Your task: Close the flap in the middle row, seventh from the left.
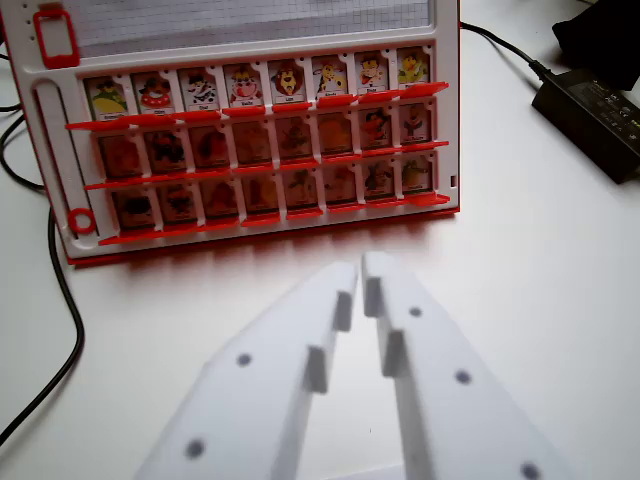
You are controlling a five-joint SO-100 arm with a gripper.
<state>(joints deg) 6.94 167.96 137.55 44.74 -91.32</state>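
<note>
A red and white game board (60, 140) stands at the top of the wrist view, with three rows of small picture flaps. The middle row's seventh flap from the left (375, 125) shows an orange-red picture and is folded down open like its neighbours. My white gripper (360, 272) is in the lower middle of the view, on the near side of the board and well short of it. Its two fingers (420, 340) are drawn together with only a thin slit between them, and nothing is held.
A black power adapter (592, 108) with its cable lies on the white table (540, 290) to the right of the board. A black cable (62, 300) curves along the left side, near the board's corner.
</note>
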